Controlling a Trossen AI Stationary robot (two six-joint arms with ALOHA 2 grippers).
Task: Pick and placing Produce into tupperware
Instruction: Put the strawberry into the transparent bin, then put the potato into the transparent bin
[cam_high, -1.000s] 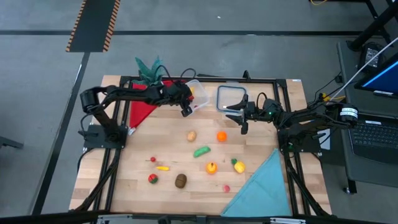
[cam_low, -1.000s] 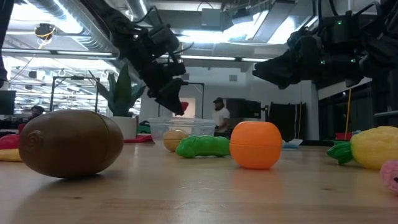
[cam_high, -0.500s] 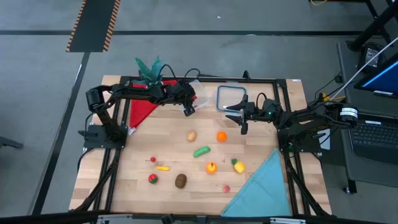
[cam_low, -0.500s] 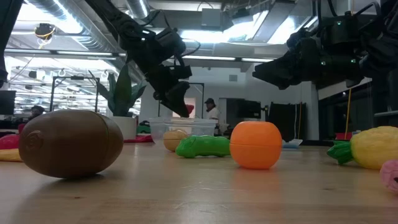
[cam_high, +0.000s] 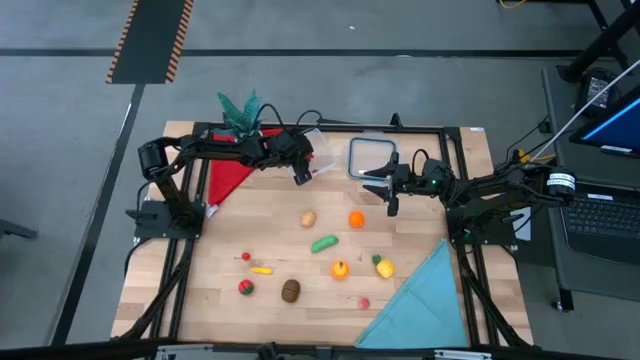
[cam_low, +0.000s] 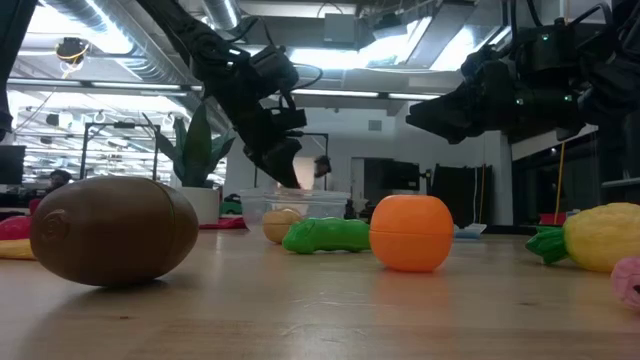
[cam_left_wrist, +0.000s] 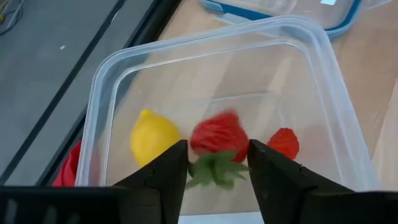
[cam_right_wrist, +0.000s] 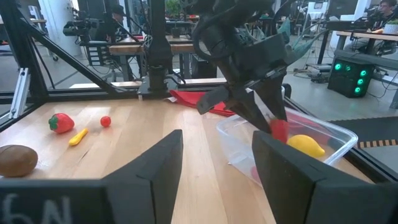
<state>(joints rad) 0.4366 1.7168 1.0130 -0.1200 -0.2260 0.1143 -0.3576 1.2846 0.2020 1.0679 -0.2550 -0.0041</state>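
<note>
I have the left gripper (cam_left_wrist: 214, 163) over the tupperware (cam_left_wrist: 323, 81), which sits at the table's (cam_high: 420, 300) far edge, left of the middle. Its fingers are spread and a strawberry (cam_left_wrist: 217, 135) is right between them, blurred; I judge it just let go and dropping in. A lemon (cam_left_wrist: 152, 135) and another red piece (cam_left_wrist: 284, 142) already lie inside.

That makes about three pieces in. Left on the table I count about nine: potato (cam_high: 308, 218), orange (cam_high: 356, 220), green pod (cam_high: 324, 243), kiwi (cam_high: 290, 290) and smaller ones toward the near edge.

My right gripper (cam_high: 386, 186) waits, fingers parted and empty, beside the lid (cam_high: 372, 158).
</note>
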